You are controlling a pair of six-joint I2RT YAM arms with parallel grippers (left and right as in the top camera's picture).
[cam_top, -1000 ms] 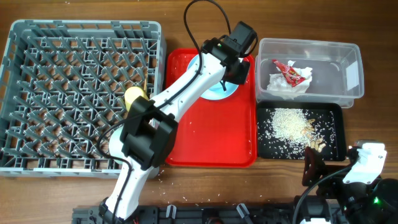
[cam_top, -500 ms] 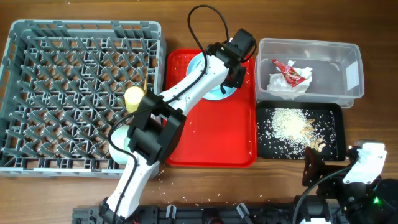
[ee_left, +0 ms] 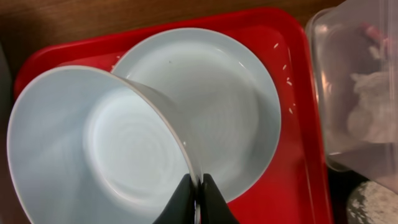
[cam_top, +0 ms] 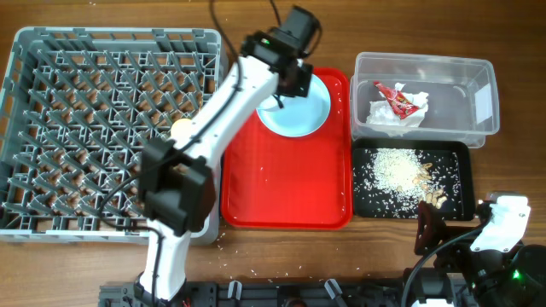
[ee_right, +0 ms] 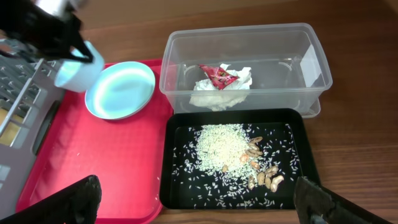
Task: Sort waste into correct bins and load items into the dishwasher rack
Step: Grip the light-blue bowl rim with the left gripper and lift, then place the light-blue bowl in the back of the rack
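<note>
the left gripper [ee_left: 197,193] is pinching the thin rim of a smooth, pale blue-green bowl [ee_left: 93,143], its dark fingers drawn almost together with only the bowl's wall between them. the bowl is hanging tilted, its hollow facing the wrist camera, over the left part of a glossy red tray [ee_left: 298,155] and overlapping the edge of a round, shallow, pale blue plate [ee_left: 230,106] lying flat on that tray; whether bowl and plate are touching cannot be told. just right of the tray, a clear plastic tub [cam_top: 465,81] with rounded corners is holding a crumpled white napkin [cam_top: 394,118] with a shiny red wrapper [cam_top: 397,100] on top. in front of it, a shallow black tray [cam_top: 456,162] is carrying a heap of whitish rice grains [cam_top: 394,168] and some curled beige scraps [ee_right: 261,177]. a grey plastic rack [cam_top: 85,128] with a grid of upright pegs is filling the left of the wooden table [cam_top: 512,43], a yellow cup [cam_top: 181,128] standing in it. the right gripper [ee_right: 196,193] is hovering with its fingers spread wide, holding nothing.
</note>
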